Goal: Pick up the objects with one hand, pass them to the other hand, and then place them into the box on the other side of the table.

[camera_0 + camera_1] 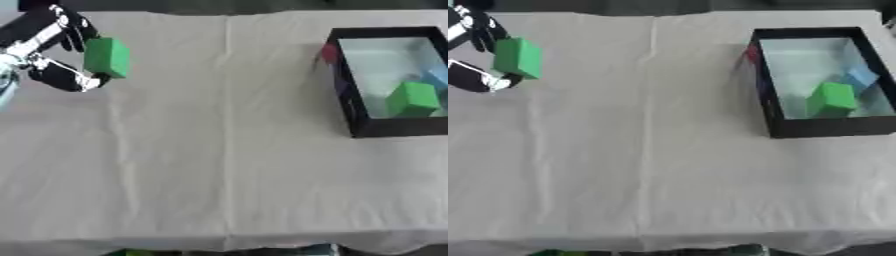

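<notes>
Left hand gripping green block, arm cut off at edge

There were two green blocks, one blue block, one black box and one hand in view.

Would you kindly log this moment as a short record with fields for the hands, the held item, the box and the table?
left hand: far left, fingers curled round a green block
right hand: not in view
box: black, far right, holds a second green block and a blue item
table: white cloth
handover: not yet done
</notes>
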Robot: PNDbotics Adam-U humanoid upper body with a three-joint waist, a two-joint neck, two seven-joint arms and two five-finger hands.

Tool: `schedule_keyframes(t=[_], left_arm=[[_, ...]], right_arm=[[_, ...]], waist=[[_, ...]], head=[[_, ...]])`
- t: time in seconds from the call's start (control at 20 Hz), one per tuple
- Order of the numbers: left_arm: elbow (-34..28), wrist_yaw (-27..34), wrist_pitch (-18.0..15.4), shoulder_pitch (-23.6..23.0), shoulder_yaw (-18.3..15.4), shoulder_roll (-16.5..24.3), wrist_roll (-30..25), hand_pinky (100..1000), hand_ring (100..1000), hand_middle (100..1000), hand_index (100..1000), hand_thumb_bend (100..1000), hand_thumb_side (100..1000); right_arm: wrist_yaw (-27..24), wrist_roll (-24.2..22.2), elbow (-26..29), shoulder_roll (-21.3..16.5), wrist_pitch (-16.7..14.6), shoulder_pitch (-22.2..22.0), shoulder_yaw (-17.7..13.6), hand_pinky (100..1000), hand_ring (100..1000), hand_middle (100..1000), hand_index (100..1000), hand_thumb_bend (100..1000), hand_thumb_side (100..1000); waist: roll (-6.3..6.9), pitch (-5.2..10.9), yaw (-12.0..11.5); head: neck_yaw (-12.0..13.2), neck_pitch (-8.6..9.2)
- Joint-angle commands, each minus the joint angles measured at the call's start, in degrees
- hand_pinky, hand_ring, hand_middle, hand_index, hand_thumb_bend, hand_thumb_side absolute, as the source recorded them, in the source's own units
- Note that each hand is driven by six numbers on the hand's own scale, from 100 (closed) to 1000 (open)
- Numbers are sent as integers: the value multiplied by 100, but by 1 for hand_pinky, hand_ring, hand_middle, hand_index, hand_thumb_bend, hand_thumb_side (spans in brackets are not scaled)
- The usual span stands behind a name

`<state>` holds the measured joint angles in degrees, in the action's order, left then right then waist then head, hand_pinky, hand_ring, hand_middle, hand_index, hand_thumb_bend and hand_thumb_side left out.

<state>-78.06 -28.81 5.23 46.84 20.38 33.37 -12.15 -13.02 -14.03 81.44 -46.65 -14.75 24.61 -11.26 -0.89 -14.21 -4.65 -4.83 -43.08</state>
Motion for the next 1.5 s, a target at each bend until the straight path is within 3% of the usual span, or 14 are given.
schedule_keyframes(t=[0.05, 0.5, 0.7, 0.75, 0.8, 1.5], left_arm=[[83, -133, 116, 49, -221, -311, 374, 546, 510, 502, 530, 199, 100], [458, -661, 91, -73, -571, -1340, 1512, 543, 500, 494, 526, 115, 100], [524, -762, 19, -159, -656, -1582, 1860, 540, 495, 489, 522, 100, 100], [524, -770, 1, -185, -682, -1645, 1954, 540, 494, 489, 522, 100, 100], [525, -764, -20, -207, -700, -1701, 2044, 541, 493, 487, 521, 100, 100], [517, -470, -441, -338, -730, -2233, 2723, 540, 482, 481, 518, 100, 100]], right_arm=[[-127, 24, 251, -257, -21, 153, -43, 1000, 972, 936, 848, 100, 432], [-220, -137, 752, -127, -59, 496, 316, 1000, 977, 943, 857, 100, 370], [-152, -235, 839, -70, -78, 594, 448, 1000, 977, 944, 858, 100, 333], [-131, -262, 848, -56, -84, 624, 486, 1000, 978, 944, 858, 100, 259], [-107, -292, 852, -44, -94, 657, 526, 1000, 978, 945, 858, 100, 310], [318, -690, 721, 117, -468, 1099, 1112, 1000, 986, 952, 869, 100, 128]], waist=[[-21, 134, 4], [-49, 148, 38], [-49, 144, 46], [-50, 144, 46], [-51, 145, 46], [-116, 154, 20]], head=[[-21, 102], [-125, 161], [-163, 142], [-168, 141], [-173, 140], [-188, 105]])
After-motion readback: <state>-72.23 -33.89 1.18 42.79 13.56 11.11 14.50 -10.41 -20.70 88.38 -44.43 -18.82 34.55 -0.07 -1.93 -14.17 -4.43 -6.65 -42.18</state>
